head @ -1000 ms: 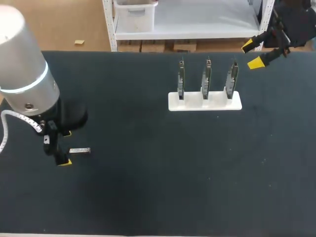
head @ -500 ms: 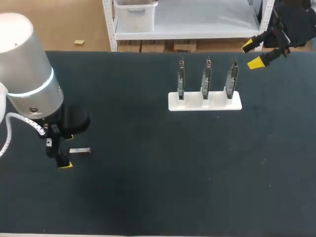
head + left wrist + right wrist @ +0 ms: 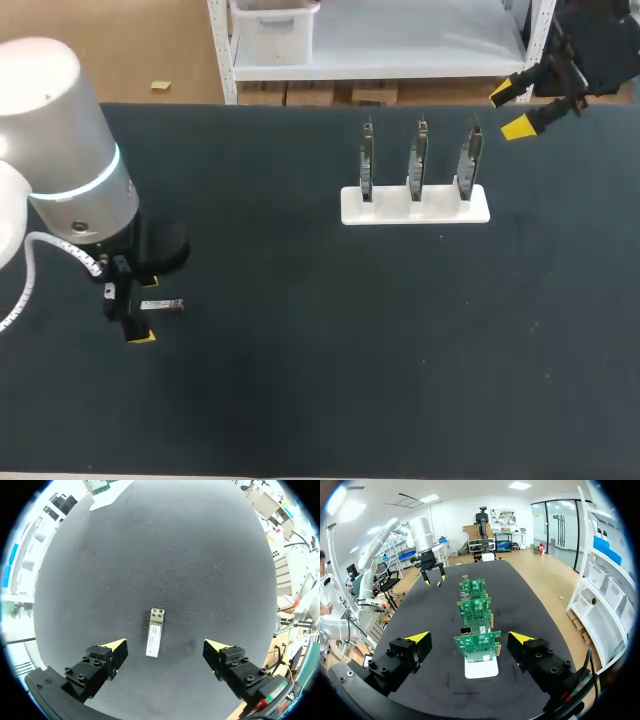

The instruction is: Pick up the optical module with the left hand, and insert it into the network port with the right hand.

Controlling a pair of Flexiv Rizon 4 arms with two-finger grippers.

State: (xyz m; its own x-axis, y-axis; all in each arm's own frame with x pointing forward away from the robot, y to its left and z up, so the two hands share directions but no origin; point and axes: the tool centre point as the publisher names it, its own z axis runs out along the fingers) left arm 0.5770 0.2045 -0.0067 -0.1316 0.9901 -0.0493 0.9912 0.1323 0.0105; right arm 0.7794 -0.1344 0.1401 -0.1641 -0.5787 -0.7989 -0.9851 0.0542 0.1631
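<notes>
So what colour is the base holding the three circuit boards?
White: the flat rectangular base shows best in the head view.

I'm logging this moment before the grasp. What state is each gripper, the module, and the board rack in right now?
Left gripper: open, empty, low over the table.
Optical module: lying flat between those open fingers, untouched.
Right gripper: open, empty, above the table's far right edge.
Circuit boards: three, upright in their holder.
White holder: flat on the table.
</notes>
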